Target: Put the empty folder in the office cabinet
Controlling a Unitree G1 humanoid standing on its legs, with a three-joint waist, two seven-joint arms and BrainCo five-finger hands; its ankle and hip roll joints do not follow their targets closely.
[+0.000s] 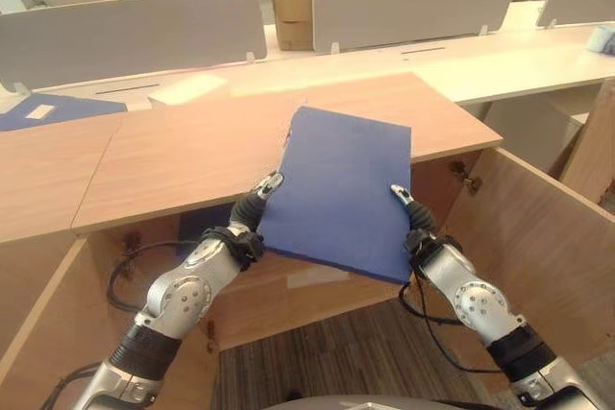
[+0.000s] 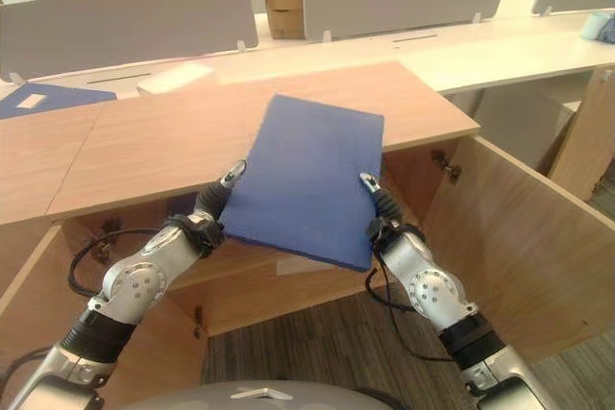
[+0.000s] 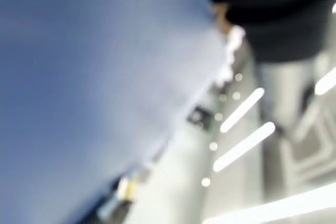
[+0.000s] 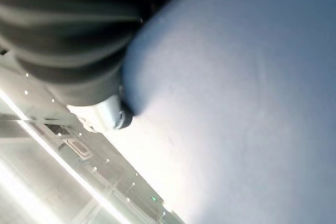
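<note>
I hold a blue folder (image 1: 336,194) flat and slightly tilted between both hands, over the front edge of the wooden cabinet top (image 1: 183,156). My left hand (image 1: 252,206) is open at its left edge, thumb on top and fingers hidden beneath. On the right edge sits my right hand (image 1: 415,223), gripping it. The folder's underside (image 4: 236,103) shows close up in the right wrist view beside the dark ribbed cover (image 4: 68,35), and as a blue surface (image 3: 79,77) in the left wrist view. Below the folder the cabinet stands open.
The cabinet's right door (image 1: 538,256) swings out wide, and the left door (image 1: 48,333) is open too. Another blue folder (image 1: 43,110) lies on the top at the far left. White desks with grey dividers (image 1: 413,7) and a cardboard box (image 1: 293,12) stand behind.
</note>
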